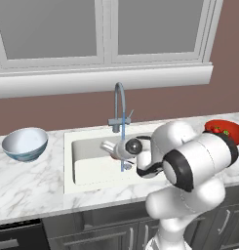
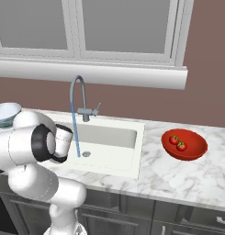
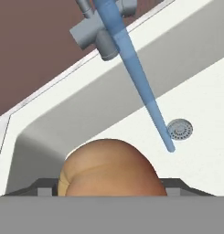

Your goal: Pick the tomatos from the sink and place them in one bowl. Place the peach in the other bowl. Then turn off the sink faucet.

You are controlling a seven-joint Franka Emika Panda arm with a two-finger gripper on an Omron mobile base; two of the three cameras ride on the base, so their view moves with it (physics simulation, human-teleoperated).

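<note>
The orange-tan peach (image 3: 109,167) sits between my gripper's (image 3: 111,188) two dark fingertips, which press on both its sides, so the gripper is shut on it. The hand (image 1: 111,148) hangs inside the white sink (image 1: 89,172), left of the water stream. Both red tomatos (image 2: 174,139) (image 2: 181,146) lie in the shallow red bowl (image 2: 196,149) on the counter right of the sink. The white and pale blue bowl (image 1: 24,143) stands with nothing in it, left of the sink. Behind the basin, the grey gooseneck faucet (image 1: 120,105) sends a blue stream (image 3: 141,87) down to the drain (image 3: 179,129).
White marble counter (image 2: 169,176) surrounds the sink. A brown wall and a white window sill (image 1: 106,80) rise behind the faucet. My arm's elbow (image 1: 199,161) bulks over the counter's front right, partly covering the red bowl (image 1: 226,128) in the left base view.
</note>
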